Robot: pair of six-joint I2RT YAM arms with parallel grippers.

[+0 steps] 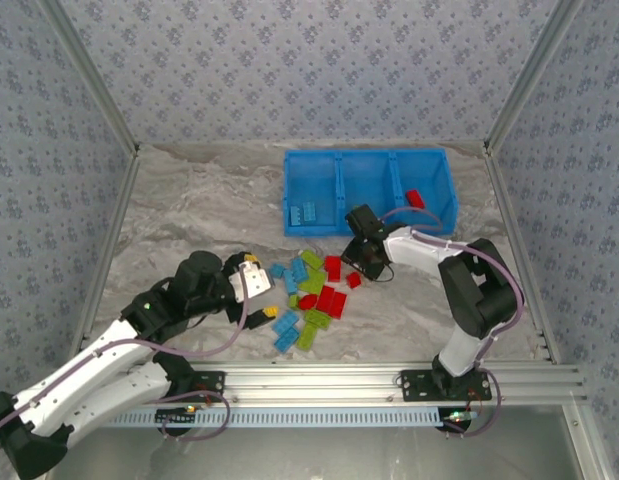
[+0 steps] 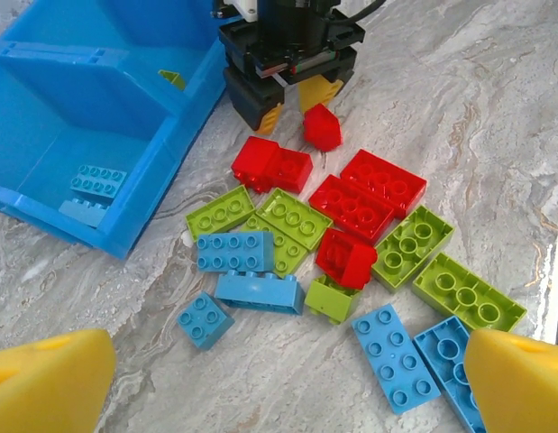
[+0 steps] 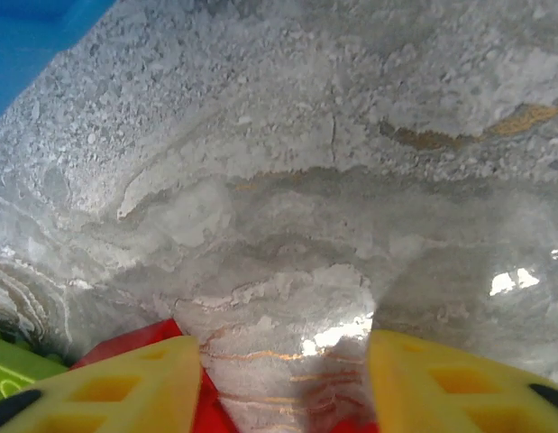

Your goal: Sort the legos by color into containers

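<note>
Right gripper fingers stand partly closed about a small red brick beside the tray, grip unconfirmed, so seat it squarely before lifting toward the right compartment holding a second red brick; left gripper hangs wide open by the pile.

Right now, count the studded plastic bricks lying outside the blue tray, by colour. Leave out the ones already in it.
Red studded plastic bricks: 6
Light blue studded plastic bricks: 5
Lime green studded plastic bricks: 6
Total: 17
</note>
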